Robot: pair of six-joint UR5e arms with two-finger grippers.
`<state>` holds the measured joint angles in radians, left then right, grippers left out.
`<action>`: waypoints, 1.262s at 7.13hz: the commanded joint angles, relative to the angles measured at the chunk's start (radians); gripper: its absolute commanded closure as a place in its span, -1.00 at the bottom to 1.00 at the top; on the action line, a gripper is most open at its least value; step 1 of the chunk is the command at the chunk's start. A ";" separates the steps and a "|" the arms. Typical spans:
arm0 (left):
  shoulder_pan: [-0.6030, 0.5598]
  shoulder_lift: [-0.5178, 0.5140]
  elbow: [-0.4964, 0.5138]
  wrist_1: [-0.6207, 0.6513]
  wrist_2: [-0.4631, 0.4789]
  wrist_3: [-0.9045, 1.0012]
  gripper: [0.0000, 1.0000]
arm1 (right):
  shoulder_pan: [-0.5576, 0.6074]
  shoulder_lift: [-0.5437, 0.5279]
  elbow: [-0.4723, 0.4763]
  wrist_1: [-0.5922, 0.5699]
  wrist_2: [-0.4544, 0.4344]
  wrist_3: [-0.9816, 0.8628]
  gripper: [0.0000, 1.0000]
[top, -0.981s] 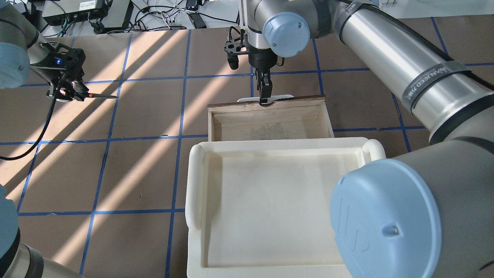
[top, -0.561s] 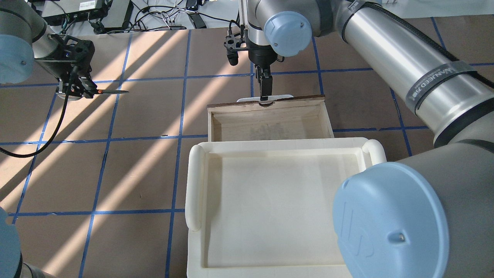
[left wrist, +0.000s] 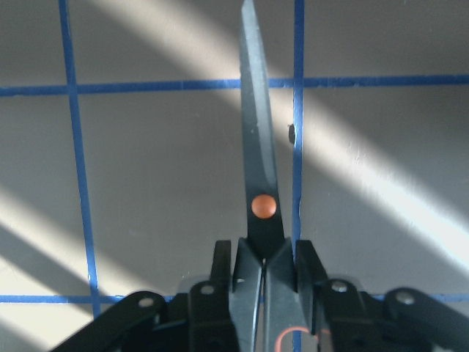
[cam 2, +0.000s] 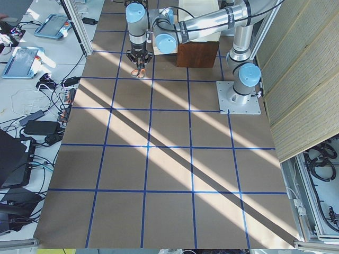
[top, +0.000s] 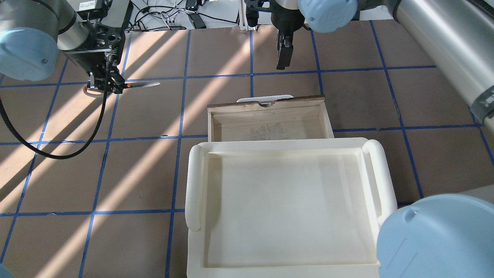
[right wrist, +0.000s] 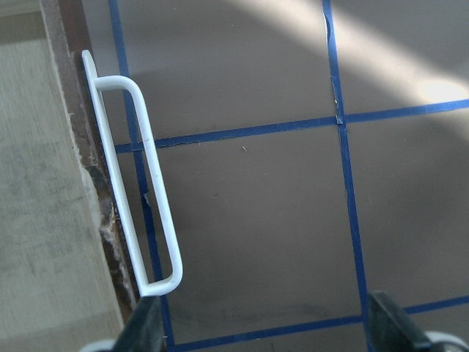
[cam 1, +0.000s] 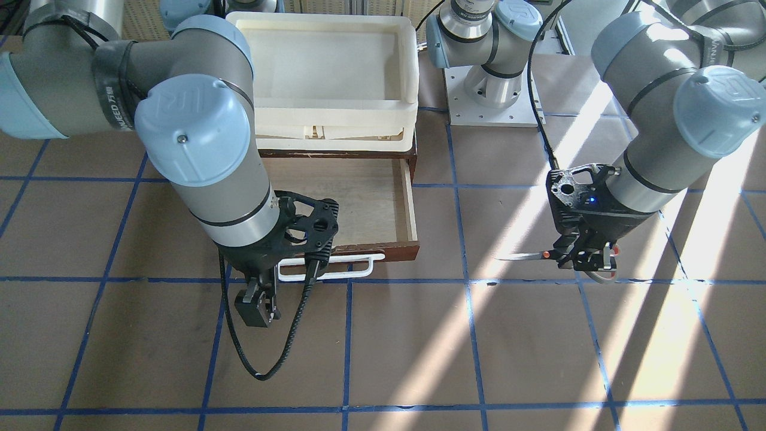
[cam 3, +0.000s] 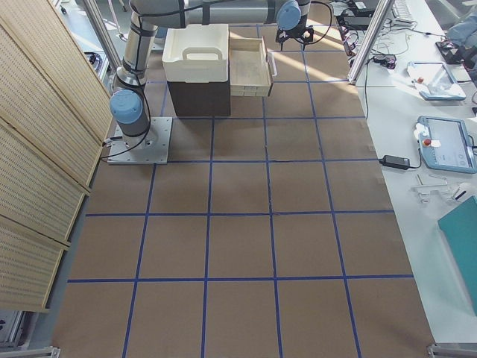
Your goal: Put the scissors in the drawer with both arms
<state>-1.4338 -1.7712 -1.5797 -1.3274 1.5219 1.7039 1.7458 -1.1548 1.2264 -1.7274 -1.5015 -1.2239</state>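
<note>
1. My left gripper is clamped on the handles of the scissors. The blades are closed and level (tips aimed toward the drawer's side), above the desk toward the operators' edge.
2. The drawer stands open under the tray, well apart from the scissors.
3. My right gripper hangs beyond the drawer's handle, nearer the operators' edge. Its fingers are spread wide and hold nothing.
</note>
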 commanded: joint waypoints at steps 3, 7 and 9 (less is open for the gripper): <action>-0.297 0.050 0.000 -0.029 0.000 -0.393 1.00 | -0.138 -0.357 0.267 0.058 -0.003 0.383 -1.00; -0.448 -0.002 -0.002 -0.024 -0.044 -0.573 1.00 | -0.134 -0.486 0.289 0.233 -0.008 0.936 -1.00; -0.482 -0.039 -0.002 -0.016 -0.068 -0.586 1.00 | -0.132 -0.499 0.298 0.238 -0.044 1.071 -1.00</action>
<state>-1.8950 -1.7890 -1.5814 -1.3474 1.4652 1.1260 1.6121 -1.6445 1.5190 -1.4945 -1.5186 -0.2395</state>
